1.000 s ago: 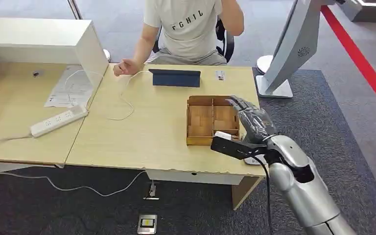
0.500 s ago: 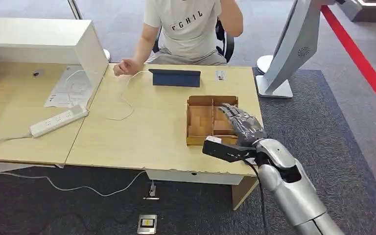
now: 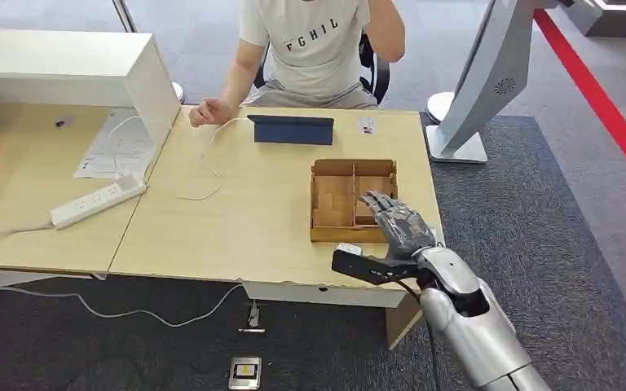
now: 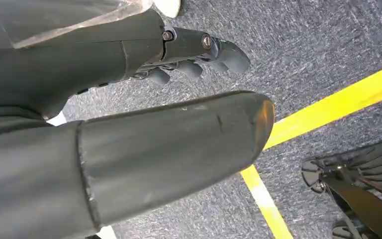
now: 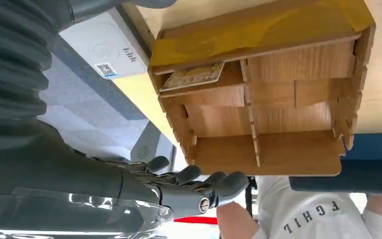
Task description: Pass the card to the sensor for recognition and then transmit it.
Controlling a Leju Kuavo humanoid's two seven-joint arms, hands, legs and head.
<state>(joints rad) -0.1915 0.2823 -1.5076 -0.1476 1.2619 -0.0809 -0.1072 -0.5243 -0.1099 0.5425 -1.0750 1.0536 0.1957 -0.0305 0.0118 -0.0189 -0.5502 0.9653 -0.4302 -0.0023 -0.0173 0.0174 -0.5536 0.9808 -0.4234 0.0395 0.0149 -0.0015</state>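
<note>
Right hand [image 3: 399, 226] empty, fingers spread, hovers over wooden box [image 3: 334, 199] near table [image 3: 236, 220] right edge, poised for grasp. Card [image 5: 193, 75] lies flat in box compartment nearest hand, beside white sensor [image 5: 99, 50].

The head view looks forward and down from high on the robot onto the wooden surface [image 3: 236, 220], taking in the divided wooden box [image 3: 352, 199] and a seated person [image 3: 314, 49] across it. The right wrist view sits close behind the right hand [image 5: 179, 186], turned over, facing the same box [image 5: 273, 99] at near range; both views share the box and the person. The left wrist view points down at carpeted floor [image 4: 328, 45] with a yellow stripe [image 4: 323, 114].
</note>
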